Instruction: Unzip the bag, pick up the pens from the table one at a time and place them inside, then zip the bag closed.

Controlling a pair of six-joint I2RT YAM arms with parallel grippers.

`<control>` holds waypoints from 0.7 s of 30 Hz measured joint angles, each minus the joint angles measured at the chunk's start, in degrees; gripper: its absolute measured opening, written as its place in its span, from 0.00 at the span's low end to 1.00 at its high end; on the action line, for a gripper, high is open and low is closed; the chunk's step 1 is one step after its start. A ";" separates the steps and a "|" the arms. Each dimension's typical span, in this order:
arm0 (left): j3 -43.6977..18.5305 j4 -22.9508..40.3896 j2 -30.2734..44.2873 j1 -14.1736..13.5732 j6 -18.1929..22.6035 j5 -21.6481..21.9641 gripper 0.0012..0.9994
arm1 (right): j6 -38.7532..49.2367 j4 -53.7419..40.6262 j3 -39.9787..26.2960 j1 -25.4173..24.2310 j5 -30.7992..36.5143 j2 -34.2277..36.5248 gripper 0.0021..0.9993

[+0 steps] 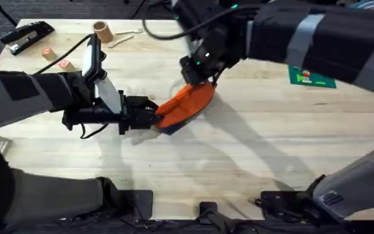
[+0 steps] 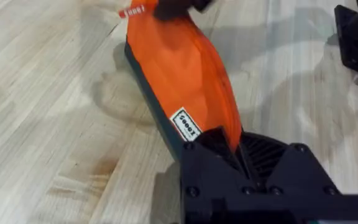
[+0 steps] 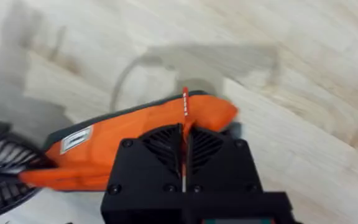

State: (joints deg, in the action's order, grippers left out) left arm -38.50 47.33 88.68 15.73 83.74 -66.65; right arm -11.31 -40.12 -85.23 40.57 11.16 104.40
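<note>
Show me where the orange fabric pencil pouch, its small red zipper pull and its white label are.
Orange fabric pencil pouch point(image 1: 186, 104), overhead view, on the middle of its orange side.
Small red zipper pull point(image 3: 184, 102), right wrist view, on the strip above the black fingers.
White label point(image 2: 186, 125), left wrist view, on the label's middle.
</note>
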 joint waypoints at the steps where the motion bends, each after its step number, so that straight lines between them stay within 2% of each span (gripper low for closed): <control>1: 0.00 0.02 0.00 0.00 -0.08 -0.02 0.04 | 0.09 -0.01 0.00 -0.85 -0.04 0.01 0.03; 3: 0.00 0.21 -0.01 0.00 -0.32 -0.04 0.04 | 0.46 0.00 0.00 -4.63 -0.06 0.00 0.03; 7: 0.00 0.15 0.00 -0.09 -0.44 -0.39 0.04 | 0.59 -0.77 0.00 -7.85 -1.28 0.00 0.03; 16: 0.00 0.16 0.00 -0.11 -0.61 -0.71 0.04 | 0.63 -0.82 0.00 -12.38 -4.57 0.37 0.03; 21: 0.00 0.13 0.00 -0.11 -0.63 -0.74 0.04 | 0.63 0.58 0.00 -14.00 -4.98 4.21 0.03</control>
State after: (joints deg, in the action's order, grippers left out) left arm -38.50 47.46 88.68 15.62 83.11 -67.40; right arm -10.68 -39.54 -85.23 26.57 6.17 108.61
